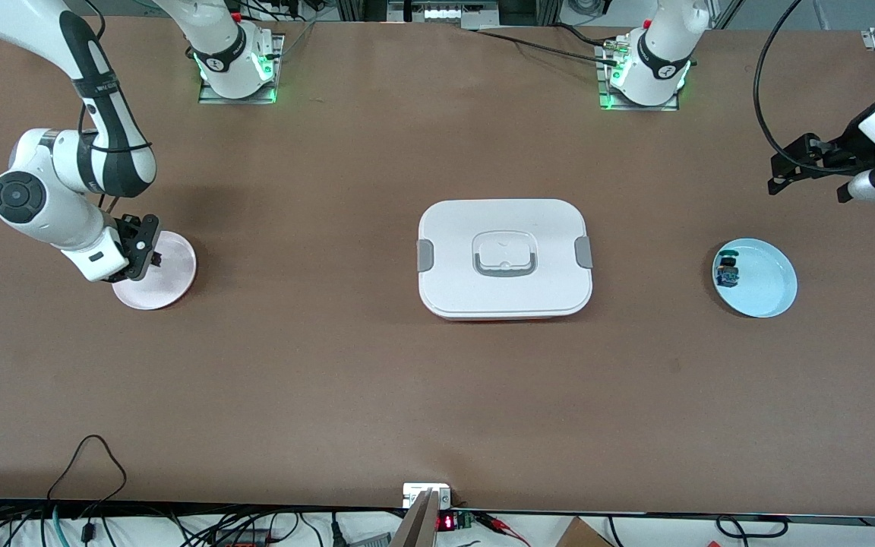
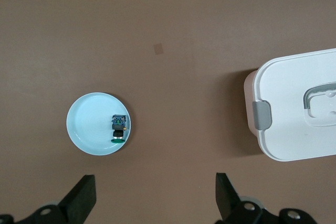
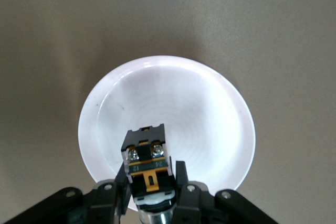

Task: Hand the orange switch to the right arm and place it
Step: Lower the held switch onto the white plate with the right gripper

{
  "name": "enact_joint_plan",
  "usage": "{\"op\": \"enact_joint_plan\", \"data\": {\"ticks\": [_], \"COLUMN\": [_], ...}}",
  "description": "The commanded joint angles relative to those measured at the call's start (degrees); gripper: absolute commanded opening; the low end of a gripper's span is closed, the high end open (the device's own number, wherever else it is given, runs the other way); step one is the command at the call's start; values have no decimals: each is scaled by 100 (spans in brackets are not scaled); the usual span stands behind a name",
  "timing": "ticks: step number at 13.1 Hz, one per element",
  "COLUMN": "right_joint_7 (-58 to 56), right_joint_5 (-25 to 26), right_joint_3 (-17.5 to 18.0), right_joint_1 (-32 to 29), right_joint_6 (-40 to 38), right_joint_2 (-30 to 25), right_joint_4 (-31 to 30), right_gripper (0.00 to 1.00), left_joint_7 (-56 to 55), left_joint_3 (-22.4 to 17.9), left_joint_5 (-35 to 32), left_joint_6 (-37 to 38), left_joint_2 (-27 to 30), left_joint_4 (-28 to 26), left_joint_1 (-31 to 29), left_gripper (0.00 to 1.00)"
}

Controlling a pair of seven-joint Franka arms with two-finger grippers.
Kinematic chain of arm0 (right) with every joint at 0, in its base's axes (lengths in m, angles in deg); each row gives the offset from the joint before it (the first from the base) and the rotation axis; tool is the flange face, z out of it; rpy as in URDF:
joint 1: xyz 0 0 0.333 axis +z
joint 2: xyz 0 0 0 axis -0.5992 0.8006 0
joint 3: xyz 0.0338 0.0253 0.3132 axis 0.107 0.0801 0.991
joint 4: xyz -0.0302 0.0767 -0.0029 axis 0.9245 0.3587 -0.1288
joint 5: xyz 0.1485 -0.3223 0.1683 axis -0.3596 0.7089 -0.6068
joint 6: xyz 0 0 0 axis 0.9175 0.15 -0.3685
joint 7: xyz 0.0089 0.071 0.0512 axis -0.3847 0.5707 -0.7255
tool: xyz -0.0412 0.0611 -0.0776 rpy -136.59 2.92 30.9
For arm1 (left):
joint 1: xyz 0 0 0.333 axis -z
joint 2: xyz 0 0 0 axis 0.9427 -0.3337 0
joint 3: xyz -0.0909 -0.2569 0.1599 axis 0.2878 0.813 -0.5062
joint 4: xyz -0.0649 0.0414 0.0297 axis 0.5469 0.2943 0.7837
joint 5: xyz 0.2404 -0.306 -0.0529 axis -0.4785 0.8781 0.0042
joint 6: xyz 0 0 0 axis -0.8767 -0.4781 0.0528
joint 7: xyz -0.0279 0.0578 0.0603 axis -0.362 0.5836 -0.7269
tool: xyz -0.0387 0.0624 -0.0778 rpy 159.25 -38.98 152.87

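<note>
Pink plate [image 1: 172, 282] lies toward the right arm's end of the bench [image 1: 331, 380], and the right tool [image 1: 150, 254] hangs just over it, its fingers [image 3: 181, 182] clamped on the orange switch [image 3: 147, 169]. In the right wrist view the switch, black with an orange part and two screws, sits upright between the fingers above the plate's pale bowl [image 3: 173, 108]. At mid-bench rests a white lidded box [image 1: 504, 258] with grey side clips and a recessed handle. Farther toward the left arm's end lies a light blue plate [image 1: 764, 281] holding a black switch with blue-green parts [image 1: 727, 271] near its rim. The left tool [image 1: 787, 171] waits in the air over bare bench near that plate, fingers [image 2: 84, 198] spread wide with nothing between them.
</note>
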Motion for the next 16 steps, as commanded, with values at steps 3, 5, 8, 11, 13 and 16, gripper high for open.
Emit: {"op": "enact_joint_plan", "data": {"ticks": [3, 5, 8, 11, 13, 16], "right_joint_7": [-99, -99, -99, -20, -11, -37], "right_joint_5": [93, 93, 102, 84, 49, 40], "right_joint_3": [31, 31, 31, 31, 31, 39], "right_joint_1": [-182, -190, -226, -226, -226, -208], "right_joint_6": [587, 614, 798, 755, 676, 597], "right_joint_2": [321, 418, 506, 497, 410, -90], "right_joint_4": [-156, -156, -226, -226, -226, -148], "right_gripper": [13, 13, 13, 52, 100, 100], "left_joint_7": [-126, -134, -134, -126, -126, -126], "left_joint_3": [-36, -37, -28, -28, -36, -37], "left_joint_5": [-602, -602, -584, -549, -549, -549], "left_joint_6": [109, 109, 109, 109, 109, 101], "left_joint_2": [-330, -322, -322, -322, -322, -322], "left_joint_4": [180, 180, 189, 189, 189, 189], "left_joint_1": [-27, -27, -27, -27, -36, -62], "left_gripper": [100, 100, 100, 100, 100, 100]}}
